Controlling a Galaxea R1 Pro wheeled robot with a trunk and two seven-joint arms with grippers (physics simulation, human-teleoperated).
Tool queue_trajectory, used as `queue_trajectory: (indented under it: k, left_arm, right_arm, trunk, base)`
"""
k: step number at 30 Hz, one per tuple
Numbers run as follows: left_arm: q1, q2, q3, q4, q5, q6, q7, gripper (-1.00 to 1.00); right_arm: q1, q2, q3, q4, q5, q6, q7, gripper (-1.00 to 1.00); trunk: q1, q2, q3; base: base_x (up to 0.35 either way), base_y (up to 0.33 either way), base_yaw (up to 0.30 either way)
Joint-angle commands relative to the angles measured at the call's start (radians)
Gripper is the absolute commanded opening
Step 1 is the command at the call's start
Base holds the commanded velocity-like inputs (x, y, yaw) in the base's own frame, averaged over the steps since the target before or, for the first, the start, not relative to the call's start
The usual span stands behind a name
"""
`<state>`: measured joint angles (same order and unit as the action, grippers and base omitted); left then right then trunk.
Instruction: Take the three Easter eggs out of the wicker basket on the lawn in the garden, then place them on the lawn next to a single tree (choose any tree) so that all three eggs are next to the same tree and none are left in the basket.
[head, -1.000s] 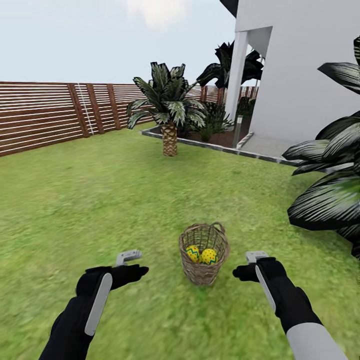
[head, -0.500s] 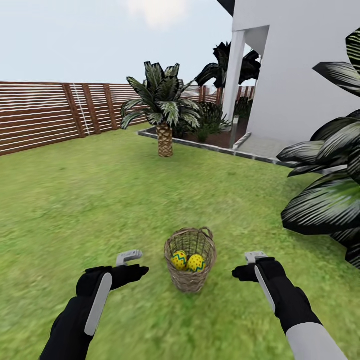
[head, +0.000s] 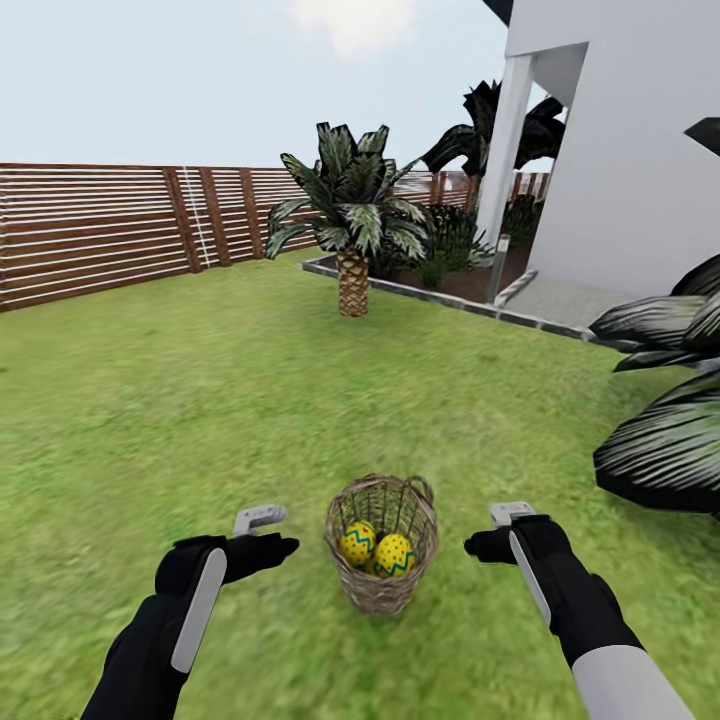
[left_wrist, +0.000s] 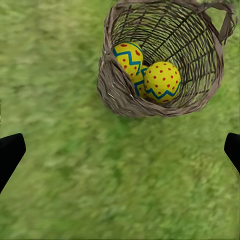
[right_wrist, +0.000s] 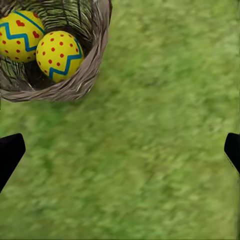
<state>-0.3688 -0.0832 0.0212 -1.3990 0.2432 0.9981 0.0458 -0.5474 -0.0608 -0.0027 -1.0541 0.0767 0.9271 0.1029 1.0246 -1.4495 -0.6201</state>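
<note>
The wicker basket (head: 382, 575) stands on the lawn (head: 200, 400) between my two grippers. Two yellow Easter eggs (head: 358, 543) with red dots and blue zigzags show inside it in the head view. In the left wrist view the basket (left_wrist: 112, 90) holds three eggs: one (left_wrist: 127, 56) by the wall, one (left_wrist: 162, 81) in front, and one (left_wrist: 139, 86) wedged between them. My left gripper (head: 280, 528) hangs open just left of the basket. My right gripper (head: 485, 530) hangs open just to its right. Both hold nothing. The tree is in view.
A short palm (head: 351, 280) with a scaly trunk stands far ahead on the grass. Dark palm fronds (head: 665, 440) reach in at the right. A brown slatted fence (head: 90, 235) closes the left side. A white house (head: 630, 150) and a kerbed bed (head: 450, 298) lie beyond.
The head view has shifted, so the basket now sits lower and nearer, centred between the grippers. Both arms keep the same pose and both grippers stay open.
</note>
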Motion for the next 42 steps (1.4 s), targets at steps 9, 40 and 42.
queue_trajectory:
  k: [9, 40, 42]
  left_arm:
    - [-0.001, -0.003, 0.001, 0.000, 0.008, 0.005, 0.005, 1.00]
    - [-0.001, -0.009, -0.020, 0.003, 0.018, 0.002, 0.003, 1.00]
    - [-0.001, -0.010, -0.020, 0.032, 0.018, 0.001, 0.004, 1.00]
  right_arm:
    - [0.000, -0.001, 0.000, -0.001, 0.009, 0.004, 0.009, 1.00]
    - [0.000, 0.001, 0.000, 0.003, 0.007, 0.004, 0.008, 1.00]
    - [0.000, 0.001, 0.000, 0.004, 0.007, 0.004, 0.007, 1.00]
  trunk:
    - [0.000, -0.001, -0.001]
    - [0.000, -0.001, -0.001]
    - [0.000, -0.001, -0.001]
  base:
    - [0.241, -0.245, 0.288]
    - [0.047, -0.225, 0.166]
    - [0.025, -0.330, 0.291]
